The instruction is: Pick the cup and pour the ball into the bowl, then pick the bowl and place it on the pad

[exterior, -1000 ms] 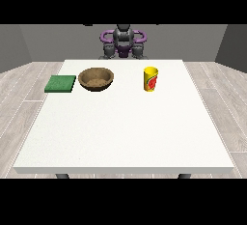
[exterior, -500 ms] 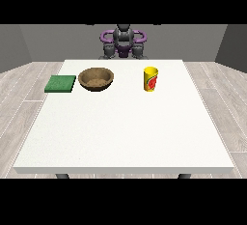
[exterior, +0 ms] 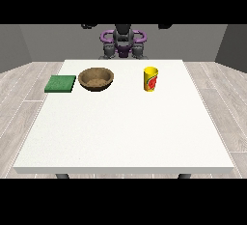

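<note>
A yellow cup [exterior: 150, 78] with a red mark stands upright on the white table [exterior: 125, 132], right of centre at the back. No ball shows; the cup's inside is hidden. A brown bowl [exterior: 96, 79] sits left of the cup, and a green pad [exterior: 61, 83] lies flat left of the bowl. The robot [exterior: 123, 40] stands behind the far edge. A dark hand at the view's left [exterior: 88, 26] and another at the view's right [exterior: 165, 26] show only partly at the picture's upper edge, high above and far behind the objects, touching nothing.
The table's far edge runs just in front of the robot's body. Grey floor surrounds the table on all sides. The near half of the tabletop is bare white surface.
Both hands have come into view as dark shapes out to the robot's sides at the upper edge. The cup, bowl and pad have not moved.
</note>
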Motion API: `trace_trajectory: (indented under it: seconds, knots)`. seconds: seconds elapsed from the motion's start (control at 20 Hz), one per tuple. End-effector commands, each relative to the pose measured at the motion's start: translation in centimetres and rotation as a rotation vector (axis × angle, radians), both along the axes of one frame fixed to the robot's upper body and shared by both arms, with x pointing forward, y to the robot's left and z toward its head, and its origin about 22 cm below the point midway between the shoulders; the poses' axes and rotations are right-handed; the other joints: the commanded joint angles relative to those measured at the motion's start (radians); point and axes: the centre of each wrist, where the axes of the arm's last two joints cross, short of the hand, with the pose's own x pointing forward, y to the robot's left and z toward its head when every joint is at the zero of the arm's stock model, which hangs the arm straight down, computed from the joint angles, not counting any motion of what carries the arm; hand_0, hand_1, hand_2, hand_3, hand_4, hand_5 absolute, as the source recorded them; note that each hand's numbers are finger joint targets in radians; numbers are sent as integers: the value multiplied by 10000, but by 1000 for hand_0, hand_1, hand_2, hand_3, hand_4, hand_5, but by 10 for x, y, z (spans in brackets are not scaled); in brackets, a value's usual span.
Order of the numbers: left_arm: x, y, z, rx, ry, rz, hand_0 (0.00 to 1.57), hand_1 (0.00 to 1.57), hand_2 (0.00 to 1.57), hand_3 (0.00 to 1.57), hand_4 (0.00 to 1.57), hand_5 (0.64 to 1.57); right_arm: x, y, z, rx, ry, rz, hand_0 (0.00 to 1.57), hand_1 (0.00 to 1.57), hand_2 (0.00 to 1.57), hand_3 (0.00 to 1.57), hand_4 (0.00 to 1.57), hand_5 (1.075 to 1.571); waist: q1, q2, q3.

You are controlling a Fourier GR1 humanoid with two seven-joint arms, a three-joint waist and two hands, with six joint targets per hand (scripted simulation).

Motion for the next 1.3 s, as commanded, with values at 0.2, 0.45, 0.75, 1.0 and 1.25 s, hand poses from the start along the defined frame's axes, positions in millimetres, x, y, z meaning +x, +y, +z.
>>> trace_trajectory:
  seconds: [0.2,0.45,0.75,1.0,1.25]
  knots:
    - [28,28,-16,1319,-1517,1113,0,0,0,0,0,1443,6,-24,34,66,-1483,700,0,0,0,0,0,1568,-839,1706,-2]
    - [27,51,-74,848,-1193,1483,0,0,0,0,0,1417,0,-36,49,95,-1923,646,0,0,0,0,0,1569,-910,2229,-7]
    - [26,66,-126,755,-797,1113,0,0,0,0,0,1407,-4,-41,45,361,-1486,115,0,0,0,0,0,1568,-618,1836,-7]
    - [31,71,-150,655,-275,1685,0,0,0,0,0,1437,-11,-71,38,156,-1170,428,0,0,0,0,0,1568,-1095,1603,-2]
    - [39,62,-165,566,-287,1742,0,0,0,0,0,1432,-10,-88,42,241,-1647,452,0,0,0,0,0,1567,-1217,1872,-2]
